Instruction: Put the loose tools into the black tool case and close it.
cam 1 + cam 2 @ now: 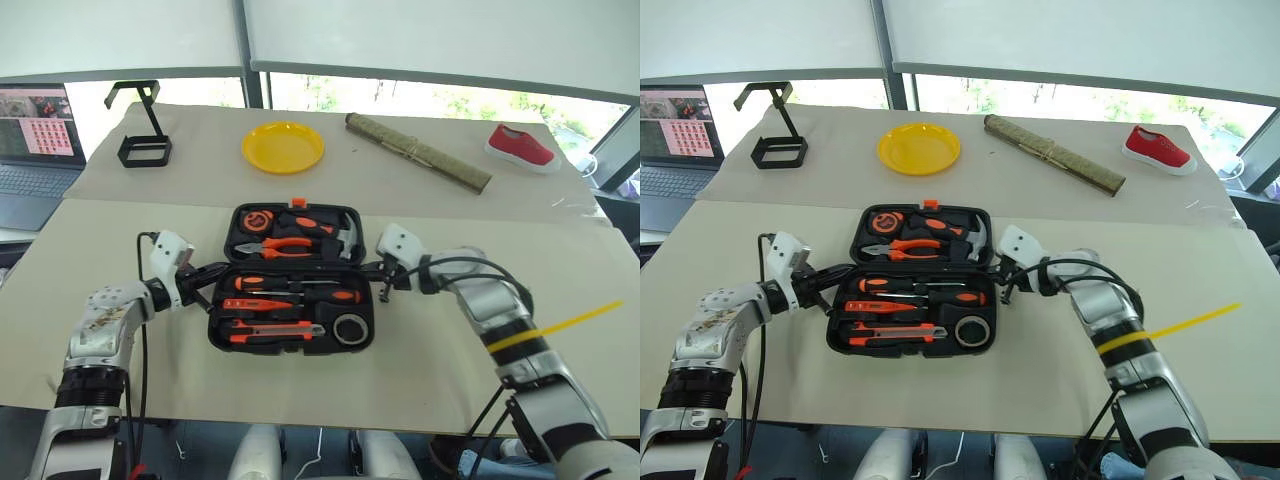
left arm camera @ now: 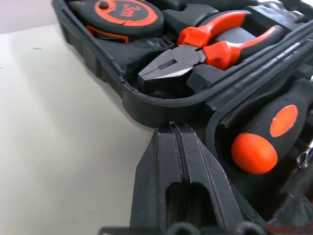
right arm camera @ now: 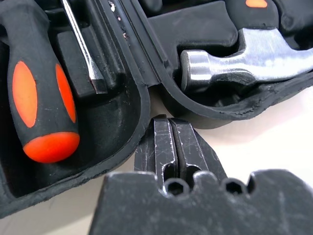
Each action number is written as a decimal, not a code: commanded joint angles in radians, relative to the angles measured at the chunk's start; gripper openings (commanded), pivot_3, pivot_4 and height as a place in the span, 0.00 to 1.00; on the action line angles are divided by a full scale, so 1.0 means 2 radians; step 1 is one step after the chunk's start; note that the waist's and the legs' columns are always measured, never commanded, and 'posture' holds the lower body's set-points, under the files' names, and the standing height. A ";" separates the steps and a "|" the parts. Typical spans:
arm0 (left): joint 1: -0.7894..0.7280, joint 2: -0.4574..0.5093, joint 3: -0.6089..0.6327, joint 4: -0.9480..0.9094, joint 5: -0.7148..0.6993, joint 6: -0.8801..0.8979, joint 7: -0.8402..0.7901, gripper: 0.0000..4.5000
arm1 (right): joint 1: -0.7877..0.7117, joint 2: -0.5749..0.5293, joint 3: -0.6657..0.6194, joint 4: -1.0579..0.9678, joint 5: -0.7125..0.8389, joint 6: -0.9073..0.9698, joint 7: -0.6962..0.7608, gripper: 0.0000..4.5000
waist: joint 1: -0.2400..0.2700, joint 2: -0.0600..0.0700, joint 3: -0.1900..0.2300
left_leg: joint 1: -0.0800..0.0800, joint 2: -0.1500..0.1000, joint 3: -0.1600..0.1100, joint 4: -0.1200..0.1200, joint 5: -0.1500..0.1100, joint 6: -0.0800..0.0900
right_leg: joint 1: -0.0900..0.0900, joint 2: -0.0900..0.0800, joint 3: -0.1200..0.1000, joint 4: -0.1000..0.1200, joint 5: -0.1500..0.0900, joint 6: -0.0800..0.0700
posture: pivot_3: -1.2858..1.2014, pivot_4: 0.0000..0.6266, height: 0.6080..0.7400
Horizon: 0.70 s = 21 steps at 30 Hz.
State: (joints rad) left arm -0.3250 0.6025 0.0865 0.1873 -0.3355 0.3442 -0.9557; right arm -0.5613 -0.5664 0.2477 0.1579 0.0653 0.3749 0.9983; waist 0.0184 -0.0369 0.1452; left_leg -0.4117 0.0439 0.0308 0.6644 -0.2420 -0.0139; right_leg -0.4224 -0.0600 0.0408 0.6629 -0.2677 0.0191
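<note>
left claw (image 1: 203, 283) pinched together | right claw (image 1: 383, 287) likewise | open tool case (image 1: 292, 280) lies between; both at its hinge

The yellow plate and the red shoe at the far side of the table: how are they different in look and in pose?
The yellow plate is round, flat and one plain colour; the red shoe is long, raised and has a white sole. The plate lies near the middle of the far edge, while the shoe lies toward the right corner, set at an angle. Both rest on the table, apart from the open tool case.
</note>
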 commanded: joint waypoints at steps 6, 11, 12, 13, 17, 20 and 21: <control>0.040 -0.037 -0.034 -0.079 0.001 -0.010 0.011 0.01 | 0.083 -0.053 -0.041 -0.104 0.026 0.036 0.008 0.00 | -0.002 0.000 0.000 | 0.001 0.000 0.000 0.001 0.000 0.000 | 0.001 0.000 0.000 -0.002 0.000 0.000 | 0.52 0.24 1.00; 0.057 -0.039 -0.037 -0.100 0.001 0.000 0.018 0.01 | 0.109 -0.051 -0.058 -0.136 0.043 0.070 -0.006 0.00 | -0.003 0.000 0.000 | 0.001 0.000 0.000 0.002 0.000 0.000 | 0.001 0.000 0.000 -0.002 0.000 0.000 | 0.52 0.24 1.00; 0.059 -0.038 -0.036 -0.101 0.001 0.001 0.018 0.01 | 0.114 -0.050 -0.061 -0.144 0.050 0.081 -0.006 0.00 | -0.003 0.000 0.000 | 0.001 0.000 0.000 0.002 0.000 0.000 | 0.001 0.000 0.000 -0.002 0.000 0.000 | 0.52 0.24 1.00; 0.060 -0.037 -0.035 -0.101 0.001 0.001 0.019 0.01 | 0.119 -0.048 -0.064 -0.150 0.055 0.088 -0.008 0.00 | -0.003 0.000 0.000 | 0.001 0.000 0.000 0.002 0.000 0.000 | 0.001 0.000 0.000 -0.002 0.000 0.000 | 0.52 0.24 1.00; 0.062 -0.034 -0.012 -0.102 -0.018 0.029 0.027 0.01 | 0.131 -0.053 -0.071 -0.153 0.051 0.079 -0.017 0.00 | -0.004 0.000 0.000 | 0.001 0.000 0.000 0.002 0.000 0.000 | 0.001 0.000 0.000 -0.002 0.000 0.000 | 0.52 0.24 1.00; 0.066 -0.007 0.022 -0.113 -0.022 0.062 0.048 0.12 | 0.128 -0.077 -0.102 -0.139 0.059 0.087 -0.016 0.13 | -0.005 0.000 0.000 | 0.001 0.000 0.000 0.002 0.000 0.000 | 0.001 0.001 0.000 -0.002 0.000 0.000 | 0.52 0.24 1.00; 0.067 0.006 0.025 -0.120 -0.025 0.089 0.050 0.15 | 0.127 -0.084 -0.109 -0.140 0.067 0.099 -0.012 0.16 | -0.005 0.000 0.000 | 0.001 0.000 0.000 0.002 0.000 0.000 | 0.001 0.001 0.000 -0.002 0.000 0.000 | 0.52 0.24 1.00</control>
State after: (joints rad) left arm -0.1922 0.5756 0.0873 -0.0079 -0.3644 0.4662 -0.8736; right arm -0.3010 -0.7038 0.0949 -0.1103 0.1731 0.5527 0.9616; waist 0.0077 -0.0370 0.1453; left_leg -0.4101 0.0447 0.0301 0.6684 -0.2423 -0.0133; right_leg -0.4209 -0.0586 0.0419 0.6589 -0.2679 0.0195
